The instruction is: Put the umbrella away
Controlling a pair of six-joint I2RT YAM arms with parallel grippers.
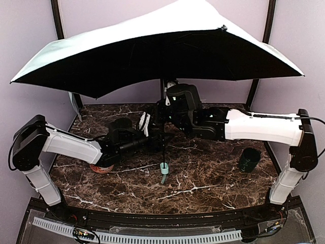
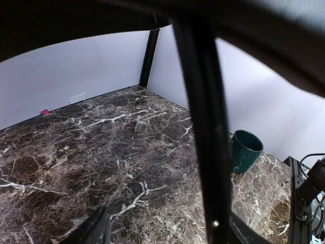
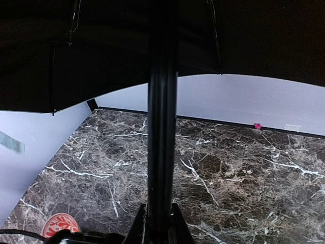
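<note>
Right claw [image 3: 158, 221] clamps one umbrella [image 1: 162, 46]; one cup [image 1: 250, 159] stands apart.

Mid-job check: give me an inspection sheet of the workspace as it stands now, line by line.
Surface: dark marble-pattern table.
Job's things: umbrella fully open, shaft about upright, mint handle low, near the table.
Clutter: green cup upright on the right; red-and-white disc on the left; small pink bit by the back wall.
Grippers: right gripper shut on the shaft; left gripper open, close to the shaft.
Cables: black cable at the far right, away from the umbrella.
Surroundings: pale walls, black corner posts.
</note>
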